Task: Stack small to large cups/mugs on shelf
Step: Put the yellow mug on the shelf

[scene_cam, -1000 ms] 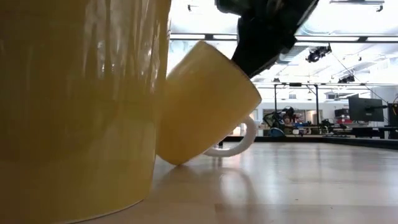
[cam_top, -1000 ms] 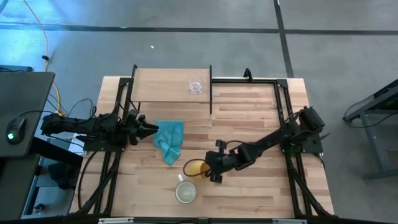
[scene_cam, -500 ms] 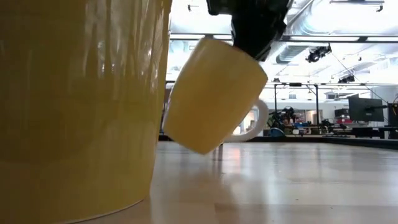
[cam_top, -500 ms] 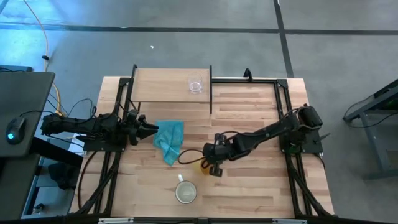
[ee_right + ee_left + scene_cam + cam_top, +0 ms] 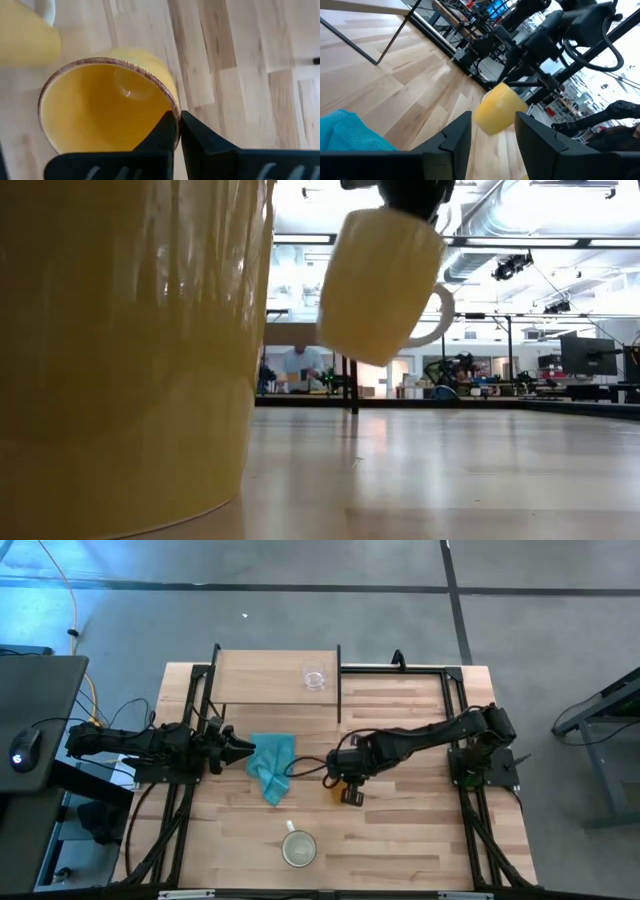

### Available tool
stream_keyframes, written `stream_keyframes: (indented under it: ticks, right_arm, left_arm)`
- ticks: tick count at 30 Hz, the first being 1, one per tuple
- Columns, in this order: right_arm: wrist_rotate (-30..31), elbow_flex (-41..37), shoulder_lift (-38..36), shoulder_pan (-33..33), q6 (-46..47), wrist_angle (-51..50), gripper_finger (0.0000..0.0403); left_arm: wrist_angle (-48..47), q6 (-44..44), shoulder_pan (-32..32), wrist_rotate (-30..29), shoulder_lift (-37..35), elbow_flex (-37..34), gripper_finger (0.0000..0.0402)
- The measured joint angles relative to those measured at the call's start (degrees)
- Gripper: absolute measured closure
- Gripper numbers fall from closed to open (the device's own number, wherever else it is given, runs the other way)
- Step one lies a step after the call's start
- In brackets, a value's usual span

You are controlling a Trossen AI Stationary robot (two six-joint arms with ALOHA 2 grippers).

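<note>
Now the right gripper is pinched shut on the rim of the orange mug, one finger inside the wall and one outside, and carries it clear of the tabletop; the low view shows the mug hanging in the air, handle to one side. From above, the mug sits just beside the teal cloth, between the shelf and the cream-white mug, which stands on the tabletop well apart from the shelf. The small clear glass cup already stands on the shelf. The step in hand looks like the transfer of the mid-sized mug toward the shelf. Next, the carry likely needs to reach the shelf beside the glass cup, level the mug and set it down upright. The left gripper waits with fingers partly open, on the cloth's far side from the mug.
</note>
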Motion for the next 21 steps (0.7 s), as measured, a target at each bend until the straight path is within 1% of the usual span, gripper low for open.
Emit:
stream_keyframes:
  ticks: [3, 13, 21]
  right_arm:
    - [-1.9, 2.0, 0.0, -1.4, -0.7, -2.8, 0.0403]
    - [-3.6, 8.1, 0.0, -5.7, -5.1, -6.1, 0.0403]
    - [-4.4, 11.1, 0.0, -9.6, -8.6, -8.0, 0.0403]
  left_arm:
    - [0.0, 0.0, 0.0, 0.0, 0.0, 0.0, 0.0263]
    - [-0.1, 0.0, 0.0, 0.0, 0.0, 0.0, 0.0263]
    - [-0.1, 0.0, 0.0, 0.0, 0.0, 0.0, 0.0263]
